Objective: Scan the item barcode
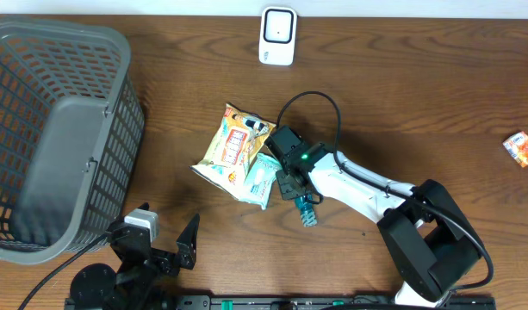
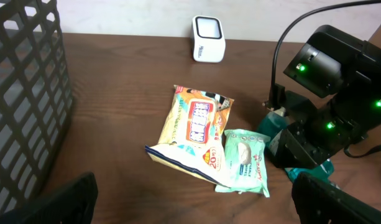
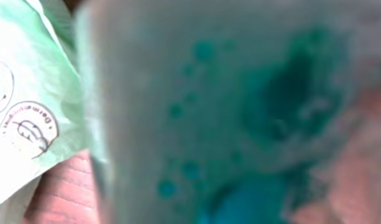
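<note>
Left wrist view gives you the nearest facts first. The left gripper (image 2: 190,208) is held high at the near edge of the table (image 2: 115,81), jaws spread wide with nothing between them, so it is idle.

Just beyond it, the right gripper (image 1: 296,188) hangs at the right edge of the green wipes pack (image 2: 245,160). The pack lies flat on the wood and overlaps a corner of the yellow snack bag (image 2: 193,134). You cannot tell how far apart those jaws stand: the black housing covers them from above, and the right wrist picture is mostly a teal blur with only a corner of the pack at its left. They grip a small teal bottle; the pack looks to be resting on the table.

Farther back, well apart from both packets, the white scanner (image 1: 278,36) stands at the far edge.

You appear to be in the pick-up step, with the scan itself not yet begun. The next move calls for a firm hold on the bottle and a lift clear of the table. Then carry it to the scanner with the barcode side turned toward the window. Which face bears the barcode is not visible.
</note>
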